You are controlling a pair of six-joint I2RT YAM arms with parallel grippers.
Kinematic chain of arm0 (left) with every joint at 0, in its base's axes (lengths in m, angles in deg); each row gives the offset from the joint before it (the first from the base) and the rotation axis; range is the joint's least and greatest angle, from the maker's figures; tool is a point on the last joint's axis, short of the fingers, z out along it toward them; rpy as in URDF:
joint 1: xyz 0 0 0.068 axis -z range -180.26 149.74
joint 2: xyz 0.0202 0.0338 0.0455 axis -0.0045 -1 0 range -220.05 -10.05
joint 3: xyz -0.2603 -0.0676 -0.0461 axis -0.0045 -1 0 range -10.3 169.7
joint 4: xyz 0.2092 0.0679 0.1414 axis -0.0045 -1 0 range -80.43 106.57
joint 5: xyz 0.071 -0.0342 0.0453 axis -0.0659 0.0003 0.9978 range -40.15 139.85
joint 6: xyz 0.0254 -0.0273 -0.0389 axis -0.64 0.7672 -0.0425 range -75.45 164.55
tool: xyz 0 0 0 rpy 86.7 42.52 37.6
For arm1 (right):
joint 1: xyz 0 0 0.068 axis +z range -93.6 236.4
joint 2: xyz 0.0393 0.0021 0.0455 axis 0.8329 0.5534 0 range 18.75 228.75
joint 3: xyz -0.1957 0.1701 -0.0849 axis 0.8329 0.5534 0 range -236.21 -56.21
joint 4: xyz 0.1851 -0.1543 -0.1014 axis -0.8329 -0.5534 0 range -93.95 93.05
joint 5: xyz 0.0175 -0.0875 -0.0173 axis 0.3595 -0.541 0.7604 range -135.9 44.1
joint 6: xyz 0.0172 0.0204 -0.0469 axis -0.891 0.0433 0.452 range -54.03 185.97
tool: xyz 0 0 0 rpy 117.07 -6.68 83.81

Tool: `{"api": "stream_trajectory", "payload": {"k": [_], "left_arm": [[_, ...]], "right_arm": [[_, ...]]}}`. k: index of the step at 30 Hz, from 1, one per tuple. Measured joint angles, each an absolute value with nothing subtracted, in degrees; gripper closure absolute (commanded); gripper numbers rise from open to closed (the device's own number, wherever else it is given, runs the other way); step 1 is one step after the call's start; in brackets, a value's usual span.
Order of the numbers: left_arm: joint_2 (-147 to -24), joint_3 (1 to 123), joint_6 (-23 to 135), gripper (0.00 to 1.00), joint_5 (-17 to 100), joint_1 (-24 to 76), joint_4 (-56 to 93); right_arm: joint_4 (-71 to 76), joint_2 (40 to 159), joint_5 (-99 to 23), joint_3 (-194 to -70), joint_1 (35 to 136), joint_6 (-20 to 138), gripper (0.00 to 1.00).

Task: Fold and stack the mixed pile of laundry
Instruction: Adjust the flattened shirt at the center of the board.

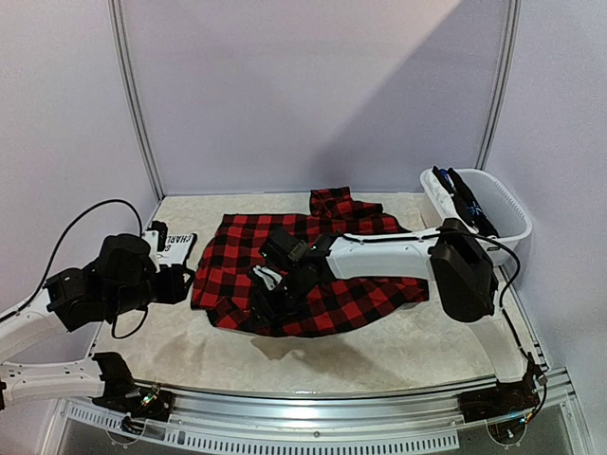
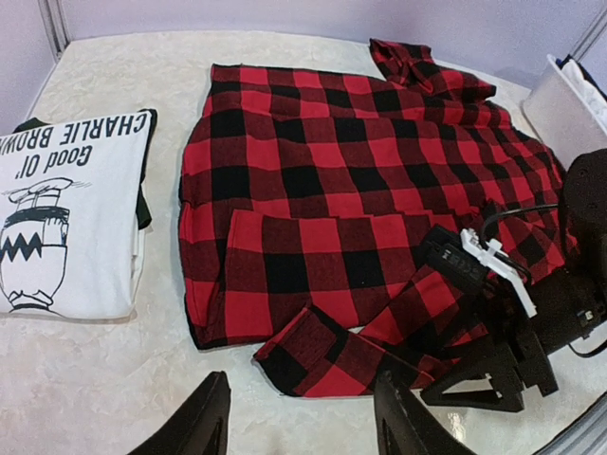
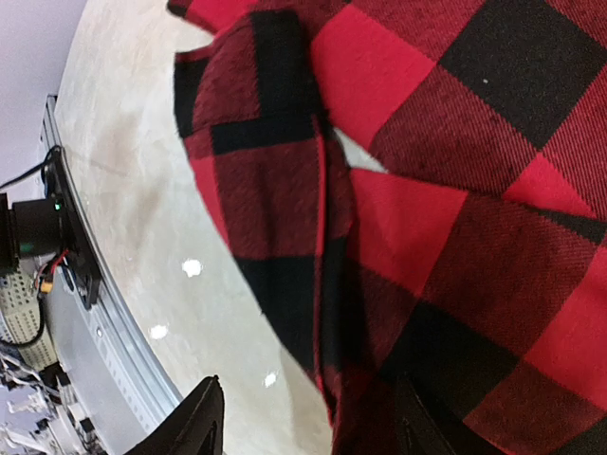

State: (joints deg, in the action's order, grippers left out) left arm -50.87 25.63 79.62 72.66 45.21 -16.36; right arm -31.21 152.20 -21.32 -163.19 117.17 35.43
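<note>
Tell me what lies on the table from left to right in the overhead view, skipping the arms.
white T-shirt → plaid shirt → white tub

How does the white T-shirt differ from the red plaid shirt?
The white T-shirt is folded into a compact rectangle; the plaid shirt lies mostly spread out, one sleeve folded across. The T-shirt has a printed picture; the plaid shirt only checks. Both lie on the table.
</note>
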Motion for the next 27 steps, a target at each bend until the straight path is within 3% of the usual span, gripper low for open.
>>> {"api": "stream_trajectory", "payload": {"k": [11,27], "left_arm": [[-48.09,25.67,81.32,0.50,72.74,45.21,-20.84],[-46.80,26.02,84.05,0.51,73.75,45.21,-26.11]], "right_arm": [[-24.48,156.90,-15.25,-165.97,116.69,32.37,0.49],[-21.42,157.82,-7.81,-167.39,118.24,34.60,0.50]]}}
